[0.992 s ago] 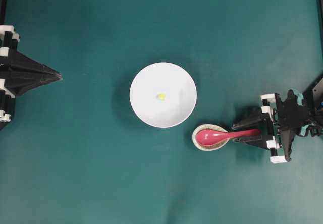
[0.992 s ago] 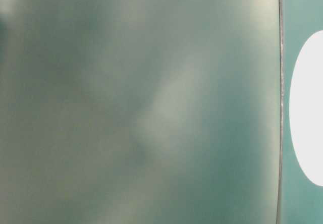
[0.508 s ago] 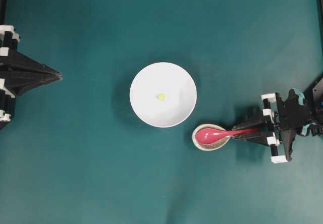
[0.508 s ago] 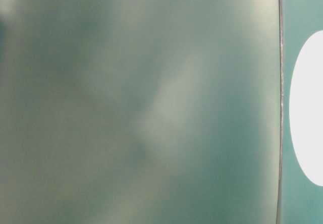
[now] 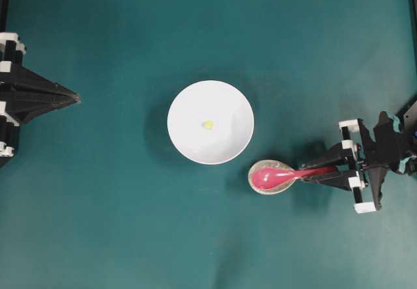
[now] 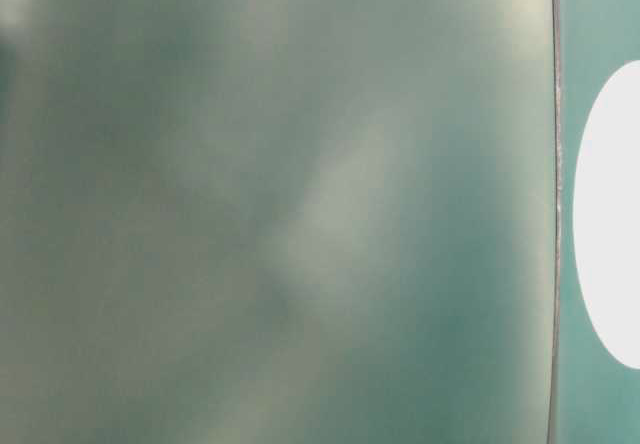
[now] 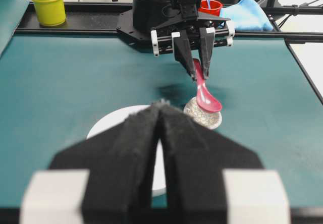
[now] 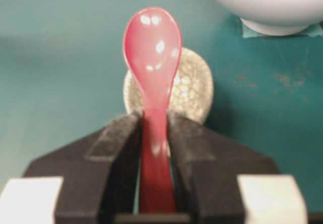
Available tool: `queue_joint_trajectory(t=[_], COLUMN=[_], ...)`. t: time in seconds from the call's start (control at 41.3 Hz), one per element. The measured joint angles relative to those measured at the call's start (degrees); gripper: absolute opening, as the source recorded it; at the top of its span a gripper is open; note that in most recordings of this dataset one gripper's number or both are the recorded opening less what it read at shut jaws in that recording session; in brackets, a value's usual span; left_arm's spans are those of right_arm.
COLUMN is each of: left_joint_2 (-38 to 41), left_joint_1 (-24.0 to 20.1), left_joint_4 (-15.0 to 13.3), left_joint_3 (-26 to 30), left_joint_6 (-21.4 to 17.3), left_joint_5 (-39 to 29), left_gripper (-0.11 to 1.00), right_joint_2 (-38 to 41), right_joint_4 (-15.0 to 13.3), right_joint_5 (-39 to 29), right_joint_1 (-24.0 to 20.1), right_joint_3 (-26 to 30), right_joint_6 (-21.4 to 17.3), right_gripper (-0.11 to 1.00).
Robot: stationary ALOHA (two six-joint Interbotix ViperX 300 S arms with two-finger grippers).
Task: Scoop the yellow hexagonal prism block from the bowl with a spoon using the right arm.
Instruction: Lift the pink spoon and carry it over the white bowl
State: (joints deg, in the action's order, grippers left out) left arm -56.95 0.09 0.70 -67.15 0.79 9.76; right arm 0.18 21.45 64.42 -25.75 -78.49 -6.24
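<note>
Right gripper (image 5: 318,171) reaches in from the right edge, pointing toward table centre, tilted downward; both fingers (image 8: 121,148) clamp a spoon (image 8: 154,82) handle. Left gripper (image 5: 73,97) at left edge, level, fingers pressed together, holding nothing.

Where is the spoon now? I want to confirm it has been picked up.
In the overhead view, the spoon sits lower right of the white bowl, over the speckled spoon rest, its handle clamped in the right gripper.

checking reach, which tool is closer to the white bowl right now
Right. The right tool sits just past the bowl, clamped on the spoon. The left tool is parked farther off on the opposite side.
</note>
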Motion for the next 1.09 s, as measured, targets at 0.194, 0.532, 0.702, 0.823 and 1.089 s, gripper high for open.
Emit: queue_joint_trajectory(t=[0.194, 0.532, 0.702, 0.823, 1.089], left_joint_2=[0.0, 0.0, 0.0, 0.0, 0.0], left_joint_1=[0.0, 0.0, 0.0, 0.0, 0.0], left_joint_4=[0.0, 0.0, 0.0, 0.0, 0.0], left_joint_3=[-0.1, 0.0, -0.1, -0.1, 0.0], left_joint_6=[-0.2, -0.7, -1.0, -1.0, -1.0], left_joint_5=[0.0, -0.9, -3.3, -5.0, -5.4], left_gripper=[0.00, 0.00, 0.00, 0.00, 0.00], right_joint_2=[-8.3, -21.1, -23.6, -23.6, -23.6], right_joint_4=[0.0, 0.0, 0.0, 0.0, 0.0], right_joint_5=[-10.5, -35.6, -49.5, -57.8, -69.4], right_joint_1=[1.8, 11.0, 17.1, 20.7, 25.6], right_joint_3=[1.5, 8.7, 14.5, 18.5, 25.4], right_joint_6=[2.0, 7.0, 8.0, 8.1, 7.6], right_gripper=[0.23, 0.23, 0.23, 0.23, 0.23])
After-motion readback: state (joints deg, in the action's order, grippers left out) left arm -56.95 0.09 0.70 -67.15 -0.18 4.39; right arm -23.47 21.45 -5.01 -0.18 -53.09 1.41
